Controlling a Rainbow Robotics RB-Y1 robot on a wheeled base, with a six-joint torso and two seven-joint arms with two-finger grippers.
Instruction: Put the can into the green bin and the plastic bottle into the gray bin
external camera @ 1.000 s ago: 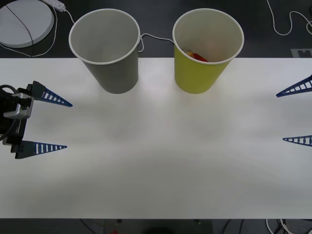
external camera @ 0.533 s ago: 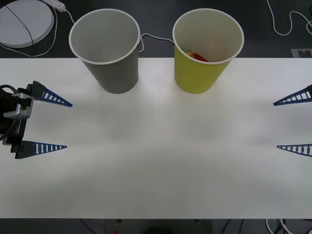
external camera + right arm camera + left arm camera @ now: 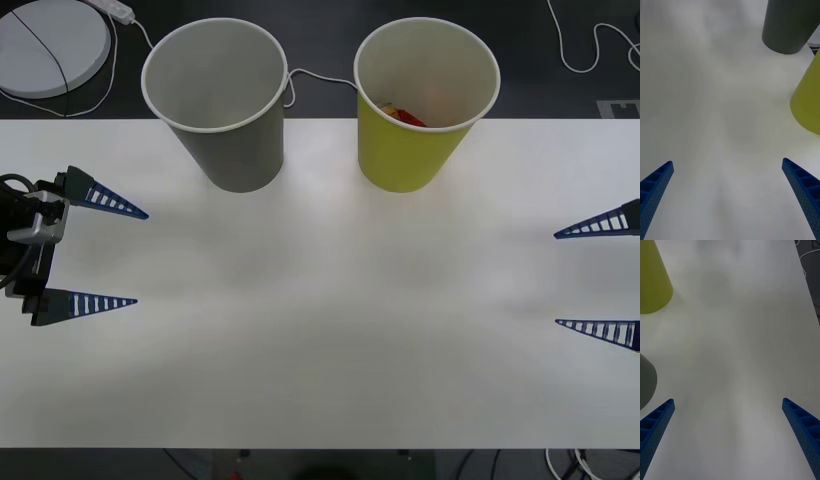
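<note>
Both grippers, left (image 3: 135, 256) and right (image 3: 557, 278), sit fingers wide open and empty at table (image 3: 320, 340) edges; can (image 3: 405, 116) in green bin (image 3: 420, 150), left one still, right one moving.

Blue ribbed tapered fingers (image 3: 100, 200), black left hand (image 3: 125, 257) mount, black cables

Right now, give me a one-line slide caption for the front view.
Open left end effector and right end effector flank a white table; red can inside yellow-green paper bin, gray paper bin beside.
</note>
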